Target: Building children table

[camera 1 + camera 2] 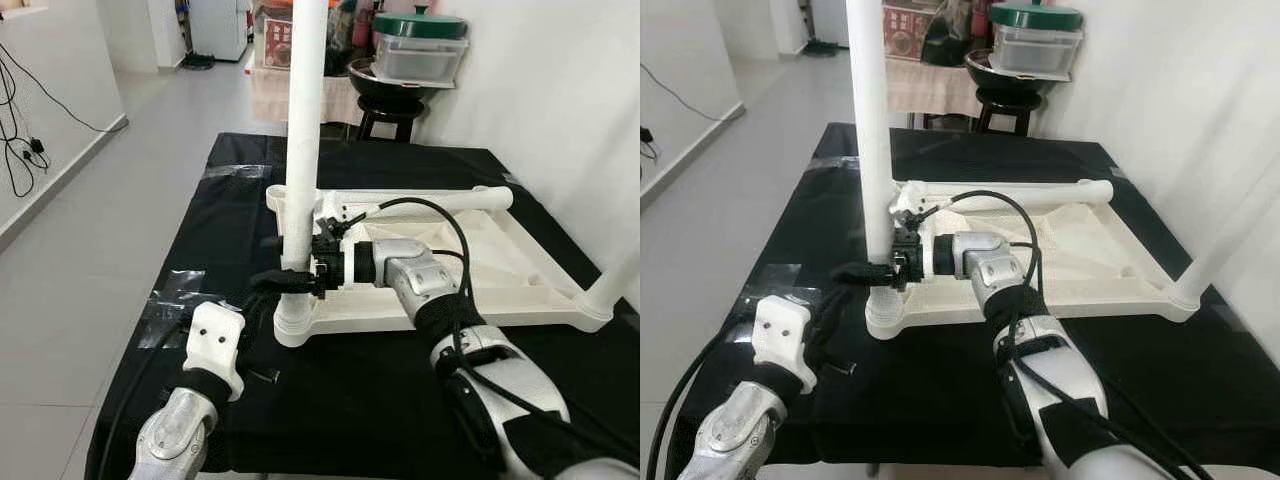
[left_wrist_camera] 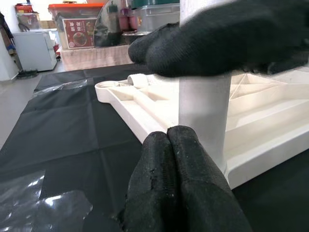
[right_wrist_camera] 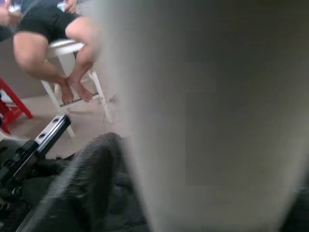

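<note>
Grippers meet at one white table leg (image 1: 303,130) standing upright in the near-left corner socket of an upturned white tabletop (image 1: 500,262).

The tabletop lies underside-up on a black sheet (image 1: 370,390) covering the work surface, with a second leg (image 1: 618,278) rising tilted from its near-right corner. The right gripper (image 1: 312,268) reaches in from the right and clamps the upright leg low down, just above the socket, its fingers pinching the tube from both sides. The left gripper (image 2: 166,159) sits beside the same leg on the near-left side; in the left wrist view its two black fingers (image 2: 159,188) are pressed together, tips just short of the leg. Behind the table, a stool (image 1: 392,108) carries a dark bowl and a green-lidded container (image 1: 420,45). The right wrist view, blurred, shows a seated person's legs (image 3: 72,58) on a white stool.
</note>
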Robot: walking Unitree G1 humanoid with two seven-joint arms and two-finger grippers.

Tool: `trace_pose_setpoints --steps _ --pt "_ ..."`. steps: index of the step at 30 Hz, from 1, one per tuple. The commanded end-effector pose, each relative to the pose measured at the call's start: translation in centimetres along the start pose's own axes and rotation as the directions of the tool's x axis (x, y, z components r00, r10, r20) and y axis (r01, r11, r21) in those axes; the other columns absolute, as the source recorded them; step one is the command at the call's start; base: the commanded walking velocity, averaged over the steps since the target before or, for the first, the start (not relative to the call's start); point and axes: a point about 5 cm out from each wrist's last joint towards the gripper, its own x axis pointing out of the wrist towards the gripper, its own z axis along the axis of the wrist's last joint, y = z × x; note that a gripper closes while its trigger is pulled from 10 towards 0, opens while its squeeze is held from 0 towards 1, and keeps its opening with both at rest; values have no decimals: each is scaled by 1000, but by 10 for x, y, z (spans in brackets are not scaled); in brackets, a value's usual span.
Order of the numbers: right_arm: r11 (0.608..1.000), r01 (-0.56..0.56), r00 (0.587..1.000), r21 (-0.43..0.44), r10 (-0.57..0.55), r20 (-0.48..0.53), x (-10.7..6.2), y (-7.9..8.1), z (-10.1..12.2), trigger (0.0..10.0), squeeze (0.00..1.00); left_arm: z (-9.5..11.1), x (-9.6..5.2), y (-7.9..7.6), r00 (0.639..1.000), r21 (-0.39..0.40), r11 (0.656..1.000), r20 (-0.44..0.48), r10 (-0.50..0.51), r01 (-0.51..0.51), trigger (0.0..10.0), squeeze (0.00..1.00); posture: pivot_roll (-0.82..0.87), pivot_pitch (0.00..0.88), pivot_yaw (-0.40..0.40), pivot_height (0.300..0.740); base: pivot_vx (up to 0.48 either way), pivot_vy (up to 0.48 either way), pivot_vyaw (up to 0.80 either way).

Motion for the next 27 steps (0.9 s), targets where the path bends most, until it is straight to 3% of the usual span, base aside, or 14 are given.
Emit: trace_pose_setpoints --steps 1,8,11,12,13,14,15,16,17,18,19,21,24,27 --pt "998 -62 998 25 61 11 4 3 1 0 0 1 -3 -2 1000 15 1000 -13 -7 7 10000 0 152 0 -119 740 0 0 0" --pt "1000 -21 999 20 20 39 -11 -3 -4 0 0 1 -17 -7 1000 -6 1000 -30 -9 8 10000 0 144 0 -114 740 0 0 0" --pt "996 79 996 -28 -78 51 -24 -8 -7 0 0 3 -19 -4 1000 9 1000 -26 11 -11 10000 0 122 7 -109 740 0 0 0" --pt "983 179 983 -32 -178 37 -27 -11 -12 0 0 3 -18 -3 1000 9 1000 -26 14 -14 10000 0 114 11 -112 740 0 0 0" --pt "983 179 983 -32 -178 37 -27 -11 -12 0 0 3 -18 -3 1000 9 1000 -26 14 -14 10000 0 114 11 -112 740 0 0 0" --pt "969 246 969 -33 -245 26 -28 -13 -15 0 0 2 -18 -3 1000 9 1000 -26 15 -15 10000 0 114 12 -113 740 0 0 0" --pt "840 542 840 -33 -542 -6 -25 -20 -28 0 0 2 -18 0 999 10 1000 -28 16 -15 10000 0 110 17 -109 740 0 0 0" --pt "840 542 840 -33 -542 -6 -25 -20 -28 0 0 2 -18 0 999 10 1000 -28 16 -15 10000 0 110 17 -109 740 0 0 0" --pt "688 725 687 -46 -726 -23 -28 -23 -35 0 0 1 -17 1 999 11 1000 -30 16 -15 10000 0 110 17 -109 740 0 0 0" --pt "657 753 657 -18 -754 -20 -15 -3 -47 0 0 1 -15 4 999 19 1000 -29 14 -13 10000 0 86 29 -72 740 0 0 0" --pt "652 758 652 13 -758 -9 -9 14 -52 0 0 2 -14 6 1000 23 1000 -29 12 -11 10000 0 86 29 -72 740 0 0 0" --pt "662 749 662 -17 -749 18 -5 23 -50 0 0 1 -14 7 1000 23 1000 -29 9 -8 10000 0 66 21 -54 740 0 0 0" --pt "629 774 633 -75 -772 56 -4 16 -40 0 0 0 -11 9 999 10 1000 -33 0 0 10000 0 69 4 -60 740 0 0 0" --pt "630 769 637 -110 -769 48 0 10 -39 0 0 -1 -7 9 999 -2 1000 -32 -8 8 10000 0 69 0 -66 740 0 0 0"
